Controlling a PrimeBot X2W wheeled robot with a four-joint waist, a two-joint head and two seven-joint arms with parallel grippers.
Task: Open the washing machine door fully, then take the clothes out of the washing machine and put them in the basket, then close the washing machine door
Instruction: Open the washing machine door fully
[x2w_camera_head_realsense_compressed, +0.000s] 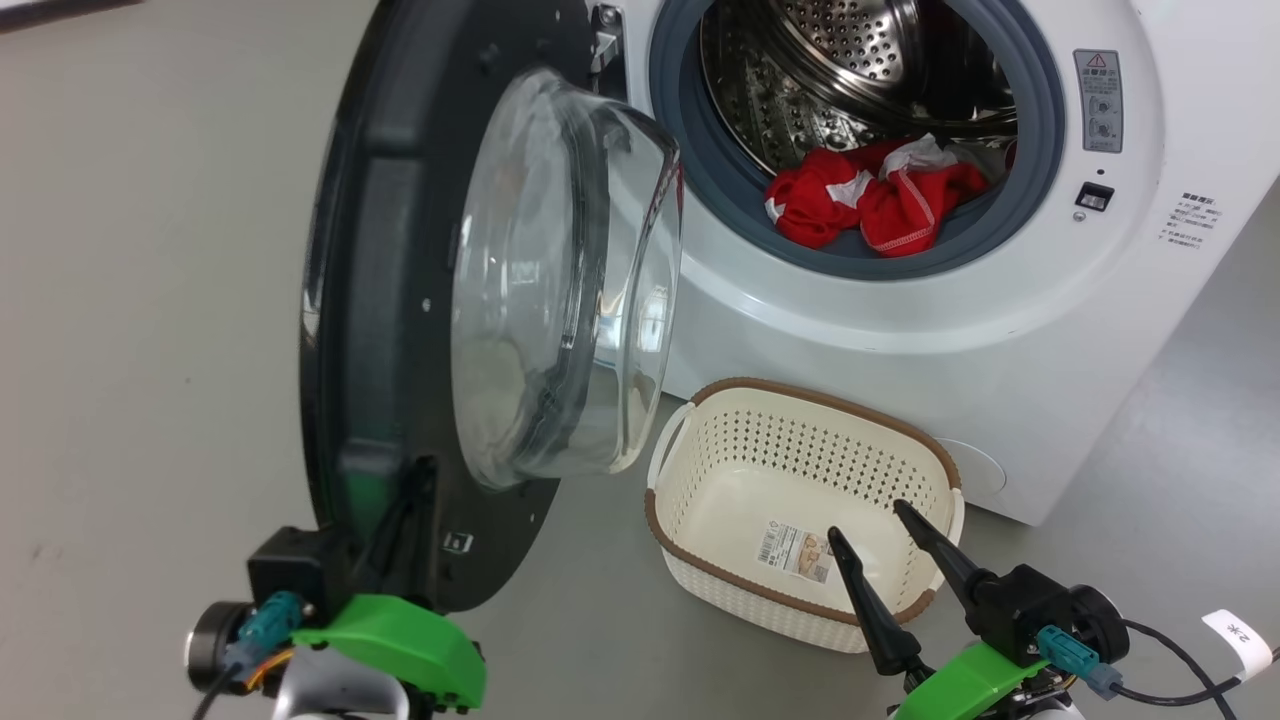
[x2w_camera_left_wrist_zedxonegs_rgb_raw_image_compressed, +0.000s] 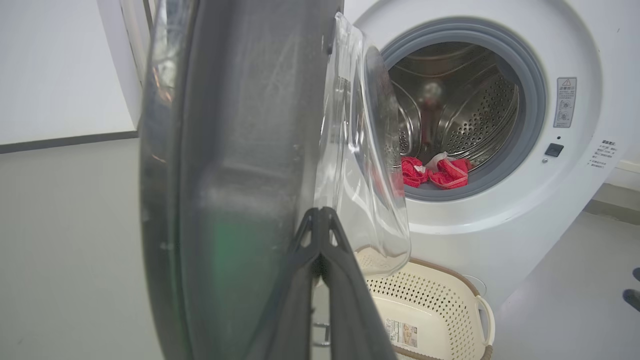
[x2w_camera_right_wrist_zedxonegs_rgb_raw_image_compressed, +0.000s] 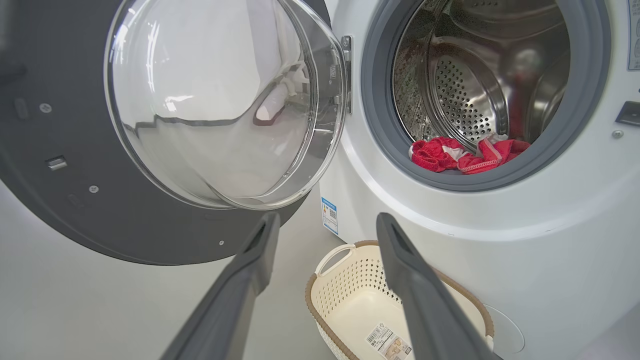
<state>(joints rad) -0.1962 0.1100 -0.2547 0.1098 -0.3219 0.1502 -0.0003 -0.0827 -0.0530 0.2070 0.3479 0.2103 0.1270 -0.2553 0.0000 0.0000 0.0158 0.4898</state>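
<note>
1. The washing machine (x2w_camera_head_realsense_compressed: 1000, 330) is a white front-loader. Its grey-ringed round opening stands uncovered, and the perforated steel drum shows inside.
2. The washing machine door (x2w_camera_head_realsense_compressed: 390, 250), black-rimmed with a bulging clear glass bowl, is hinged at the robot's left of the machine's opening. It juts out from the machine's front, nearly edge-on to the robot. It looks partly open, probably short of its full swing.
3. The basket (x2w_camera_head_realsense_compressed: 800, 395), cream with a brown rim, sits on the floor (x2w_camera_head_realsense_compressed: 150, 300) just in front of the machine, below the opening. That is a short drop for laundry. It holds no clothes, only a sticker on its bottom.
4. The red clothes (x2w_camera_head_realsense_compressed: 870, 200), with white patches, lie bunched at the front lip inside the machine's drum, not yet taken out.
5. The left gripper (x2w_camera_left_wrist_zedxonegs_rgb_raw_image_compressed: 320, 212) has its fingers pressed together, holding nothing. It sits at the door's lower edge, the part farthest out from the machine, apparently to push the door wider. Whether it touches the door cannot be told.
6. The right gripper (x2w_camera_head_realsense_compressed: 868, 520) is spread wide and empty. It hangs over the basket's near side in front of the machine, seemingly waiting to reach into the drum.
</note>
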